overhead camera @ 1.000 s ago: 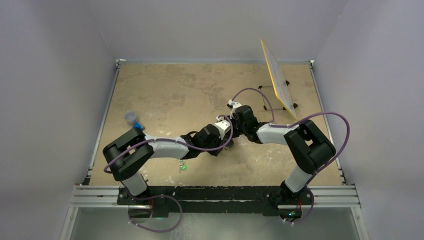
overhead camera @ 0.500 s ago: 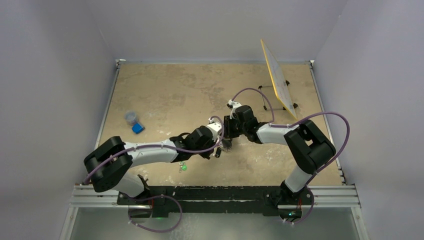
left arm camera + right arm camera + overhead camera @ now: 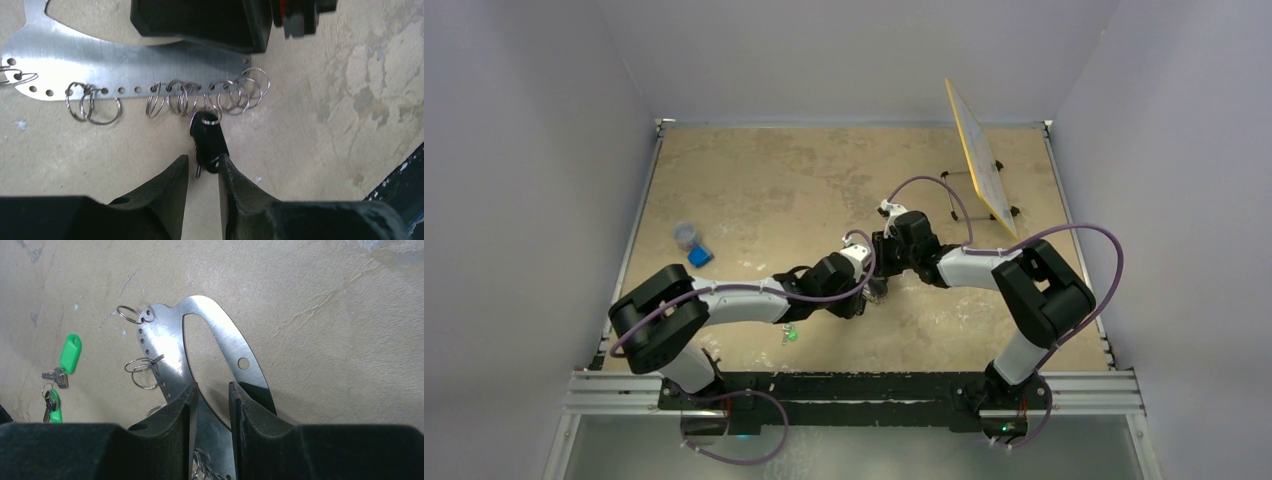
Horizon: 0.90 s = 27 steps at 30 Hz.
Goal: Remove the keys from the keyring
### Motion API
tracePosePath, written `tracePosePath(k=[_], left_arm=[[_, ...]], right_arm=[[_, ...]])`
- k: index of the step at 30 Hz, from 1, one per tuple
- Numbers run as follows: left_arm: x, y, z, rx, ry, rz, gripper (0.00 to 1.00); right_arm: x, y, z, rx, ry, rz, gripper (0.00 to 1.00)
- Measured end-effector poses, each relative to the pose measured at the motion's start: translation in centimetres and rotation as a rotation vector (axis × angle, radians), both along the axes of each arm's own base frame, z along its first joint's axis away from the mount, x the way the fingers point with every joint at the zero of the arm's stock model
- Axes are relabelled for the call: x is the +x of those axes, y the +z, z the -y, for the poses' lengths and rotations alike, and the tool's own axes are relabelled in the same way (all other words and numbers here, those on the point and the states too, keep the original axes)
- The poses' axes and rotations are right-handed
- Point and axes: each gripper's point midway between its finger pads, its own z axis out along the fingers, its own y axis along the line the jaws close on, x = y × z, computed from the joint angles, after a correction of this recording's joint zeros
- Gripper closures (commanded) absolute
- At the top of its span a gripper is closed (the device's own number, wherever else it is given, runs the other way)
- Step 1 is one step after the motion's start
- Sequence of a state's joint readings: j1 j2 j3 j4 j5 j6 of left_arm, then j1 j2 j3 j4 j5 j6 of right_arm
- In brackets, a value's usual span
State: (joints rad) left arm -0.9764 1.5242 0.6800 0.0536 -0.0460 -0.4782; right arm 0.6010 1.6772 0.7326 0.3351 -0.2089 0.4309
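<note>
Over the last second the left arm swings its shoulder out toward the lower left of the overhead view and part of the way back, while the right arm holds its pose. The left gripper [image 3: 202, 160] has pinched its fingers [image 3: 172, 182] fully together and parted them again. They now stand a little apart, with the tail of the black-headed key [image 3: 207, 137] at the mouth of the gap, seemingly not clamped. That key hangs from 1 of the split rings [image 3: 240, 92] at the centre of the left wrist view, so the pinch appears to have freed nothing and the pull probably needs another try. The keyring [image 3: 227, 345], a flat steel loop with a row of holes, lies on the table [image 3: 325, 100] at the centre of the overhead view. The right gripper [image 3: 212, 386] has its fingers [image 3: 250, 410] drawn close around the loop's lower end and seems to pin it. Neighbouring rings crowd the key's ring on both sides, and the right gripper's body looms just above the plate. 2 green-tagged keys [image 3: 70, 352] lie loose at the left of the right wrist view. A blue block [image 3: 699, 257], a small bluish container [image 3: 686, 235] and a yellow board [image 3: 979, 160] stand well away from the keyring.
</note>
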Motion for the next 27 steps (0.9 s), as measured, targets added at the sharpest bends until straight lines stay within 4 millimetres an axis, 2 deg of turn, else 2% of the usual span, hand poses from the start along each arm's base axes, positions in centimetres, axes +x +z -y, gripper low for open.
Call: tracePosePath(k=[6,10,15,21,24,27], left_arm=[[1.2,-0.7,1.7,-0.004,0.036,-0.021,0.71],[1.5,-0.7,2.0,-0.013,0.056,-0.029,0.72],[1.7,-0.8,2.3,-0.013,0.059,-0.030,0.81],[1.7,-0.6,2.7,-0.033,0.068,-0.041,1.00],[1.9,-0.1,3.2,-0.048,0.066,-0.037,1.00],[1.9,0.0,2.7,-0.019,0.071,-0.030,1.00]], right_arm=[[-0.1,0.0,0.0,0.001,0.002,0.002,0.67],[-0.1,0.0,0.0,0.002,0.002,0.003,0.67],[-0.1,0.0,0.0,0.003,0.004,0.002,0.68],[-0.1,0.0,0.0,0.003,0.004,0.003,0.67],[-0.1,0.0,0.0,0.003,0.004,0.003,0.67],[-0.1,0.0,0.0,0.003,0.004,0.003,0.67]])
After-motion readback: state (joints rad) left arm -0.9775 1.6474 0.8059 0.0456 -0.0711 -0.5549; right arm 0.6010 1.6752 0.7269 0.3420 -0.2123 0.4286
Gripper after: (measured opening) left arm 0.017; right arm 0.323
